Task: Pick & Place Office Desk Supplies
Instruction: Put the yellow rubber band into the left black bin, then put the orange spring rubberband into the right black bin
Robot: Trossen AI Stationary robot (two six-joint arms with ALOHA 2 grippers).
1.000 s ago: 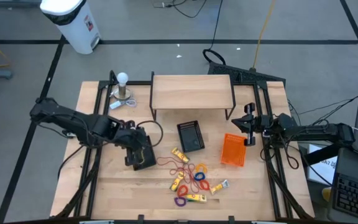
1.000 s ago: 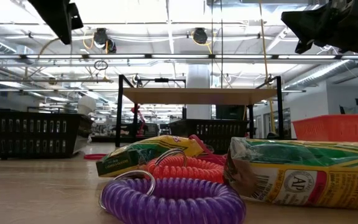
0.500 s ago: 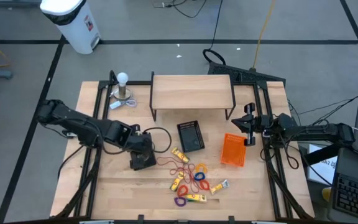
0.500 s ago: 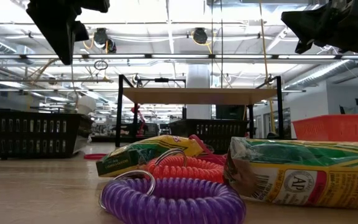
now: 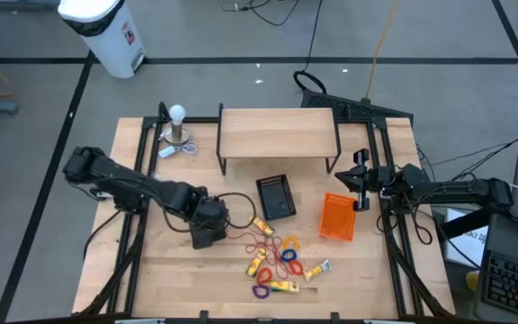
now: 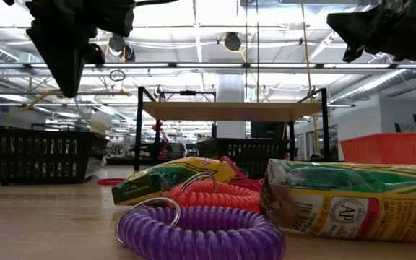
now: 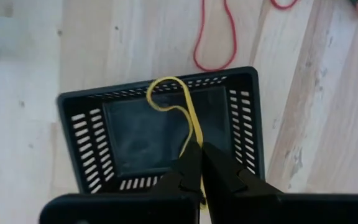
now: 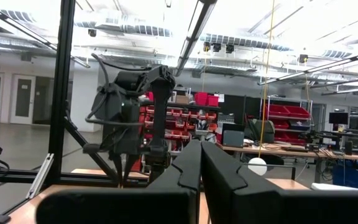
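The left gripper (image 7: 199,163) is clenched on a thin yellow elastic loop (image 7: 169,99) that dangles over the small black slotted plastic basket (image 7: 250,124), which sits on the wooden tabletop (image 5: 178,270) to the left of the loose pile of coloured loops and yellow packets (image 5: 281,261). To do this step well, I judge it should drop lower and centre over the basket floor before releasing, so the springy loop does not catch on the rim or bounce out. The right gripper (image 5: 360,180) waits clenched and empty at the far right, beside the orange basket (image 5: 337,218).

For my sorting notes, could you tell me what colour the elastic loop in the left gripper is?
Yellow: the elastic loop shows best in the left wrist view.
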